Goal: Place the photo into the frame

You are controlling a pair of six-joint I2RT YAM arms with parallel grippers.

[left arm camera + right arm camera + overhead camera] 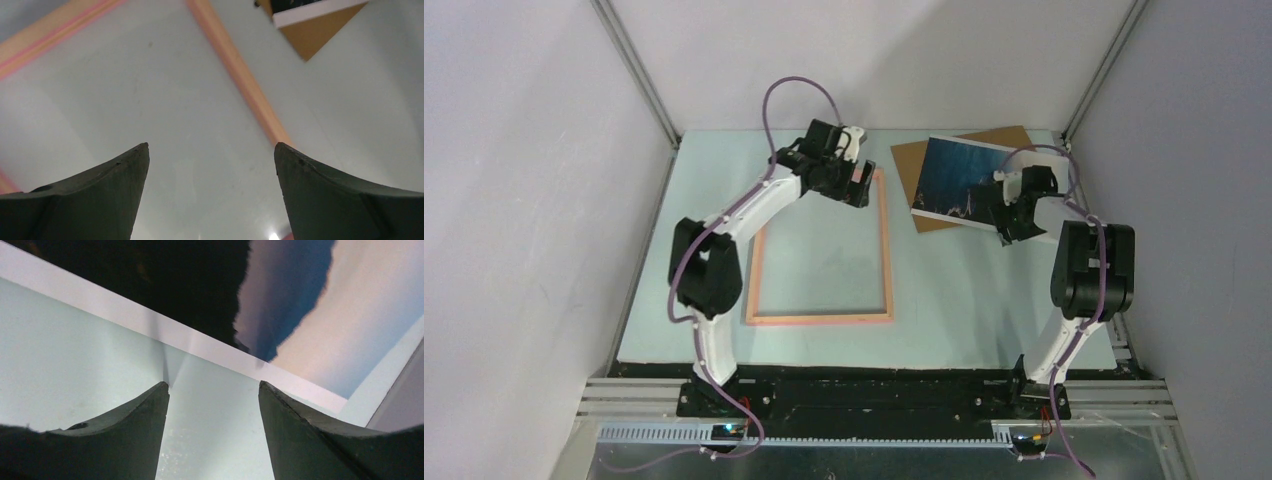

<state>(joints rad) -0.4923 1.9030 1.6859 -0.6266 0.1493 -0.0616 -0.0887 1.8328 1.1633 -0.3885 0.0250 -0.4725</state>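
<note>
The photo lies at the upper right of the top view, partly on a brown board. Its long axis runs left to right, while the frame at centre runs top to bottom. The right claw is nearer, released and empty, over bare worktop just short of the photo's white edge. The left claw hangs wide open over the frame's upper right corner.

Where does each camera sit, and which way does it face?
Top external: above and behind, looking down at the table; left arm and right arm show.
Left wrist: on the left arm, facing down at the frame; open left gripper shows.
Right wrist: on the right arm, facing the photo's edge; right gripper shows.
Shared: top and left wrist see the frame.
</note>
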